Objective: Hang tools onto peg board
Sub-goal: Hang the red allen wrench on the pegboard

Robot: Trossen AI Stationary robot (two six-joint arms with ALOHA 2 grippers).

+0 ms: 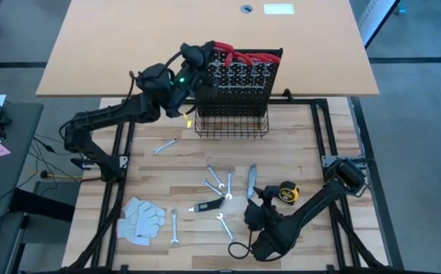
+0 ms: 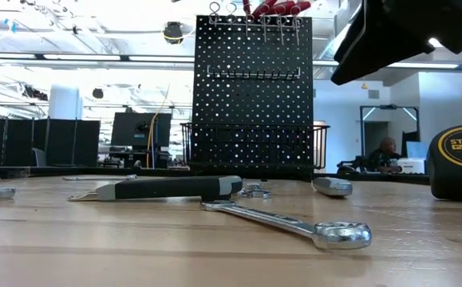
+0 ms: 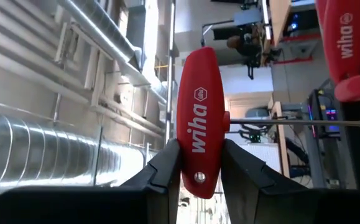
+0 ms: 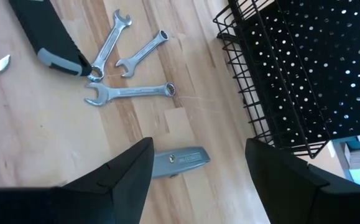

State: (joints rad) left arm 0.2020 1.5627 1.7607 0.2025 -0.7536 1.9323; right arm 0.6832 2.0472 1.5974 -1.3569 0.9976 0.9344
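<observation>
Left claw [image 3: 198, 163] clamped on red tool handle [image 3: 199, 118] at peg board [image 1: 239, 76] top. Hanging step; release next. Right claw [image 4: 195, 165] wide above knife [image 4: 178, 162].

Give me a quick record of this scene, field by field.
left gripper: shut on a red-handled tool at the top of the peg board
right gripper: open, above the knife
on the board: red-handled tools
on the table: wrenches, tape measure, gloves
</observation>
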